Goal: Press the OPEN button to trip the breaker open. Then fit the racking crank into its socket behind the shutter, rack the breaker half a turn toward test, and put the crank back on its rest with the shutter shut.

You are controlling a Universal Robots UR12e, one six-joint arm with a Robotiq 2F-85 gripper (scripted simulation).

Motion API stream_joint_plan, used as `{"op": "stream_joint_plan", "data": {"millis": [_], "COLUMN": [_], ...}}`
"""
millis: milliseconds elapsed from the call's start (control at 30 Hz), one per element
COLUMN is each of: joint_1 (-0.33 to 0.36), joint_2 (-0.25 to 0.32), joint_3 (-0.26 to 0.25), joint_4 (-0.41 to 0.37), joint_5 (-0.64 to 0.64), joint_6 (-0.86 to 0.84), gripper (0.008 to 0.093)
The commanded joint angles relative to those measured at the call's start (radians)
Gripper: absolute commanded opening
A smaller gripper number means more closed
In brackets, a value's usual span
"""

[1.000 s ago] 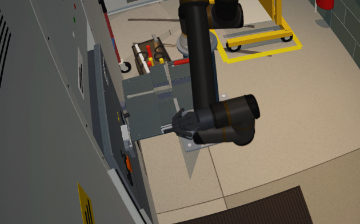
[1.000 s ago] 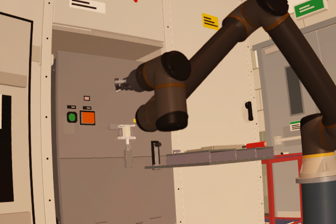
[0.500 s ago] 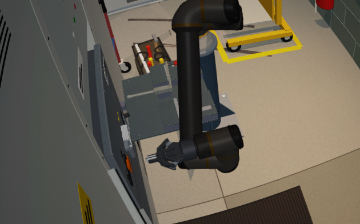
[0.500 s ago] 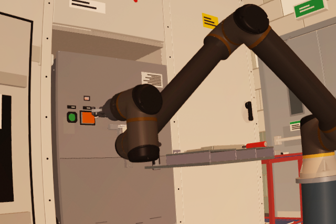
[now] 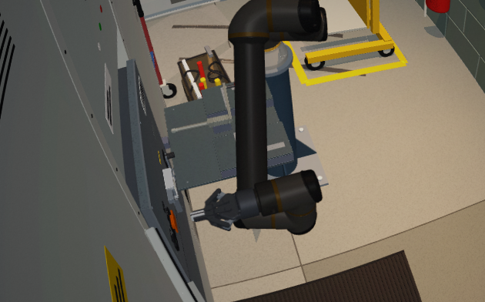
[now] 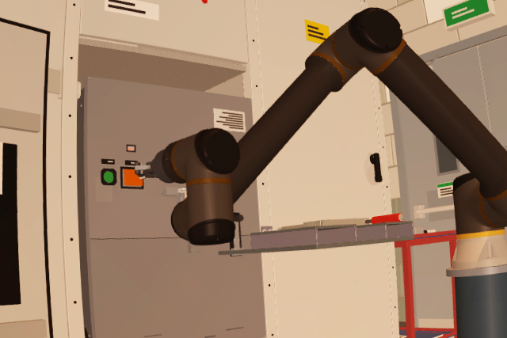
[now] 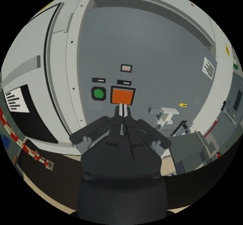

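Note:
The orange OPEN button (image 7: pixel 122 96) (image 6: pixel 132 177) (image 5: pixel 173 220) sits on the grey breaker front, right of a round green button (image 7: pixel 98 93) (image 6: pixel 108 177). My gripper (image 7: pixel 123 108) (image 6: pixel 141 168) (image 5: pixel 194 217) is closed and empty. It points straight at the orange button, a short way off the panel. The pale shutter fitting (image 7: pixel 166 114) (image 5: pixel 169 186) sits on the panel to the right of the buttons. The racking crank (image 5: pixel 201 124) lies on the grey shelf (image 5: pixel 221 140) beside the breaker. A small indicator window (image 7: pixel 126 68) sits above the orange button.
Behind the work stands the tall grey switchgear cabinet (image 6: pixel 164 19) with three indicator lamps. The shelf (image 6: pixel 323 236) juts from the panel at my right. A red tool (image 6: pixel 387 218) lies on the shelf's far end. A dark floor mat (image 5: pixel 344 281) lies in front of the cabinet.

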Motion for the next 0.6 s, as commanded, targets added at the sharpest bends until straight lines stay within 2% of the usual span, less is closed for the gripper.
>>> {"op": "stream_joint_plan", "data": {"millis": [0,567], "joint_1": [-0.004,-0.042], "joint_2": [0.000,0.006], "joint_3": [-0.002,-0.014], "joint_4": [0.000,0.007], "joint_5": [0.003,0.042], "joint_6": [0.000,0.000], "gripper": [0.0080,0.0080]}}
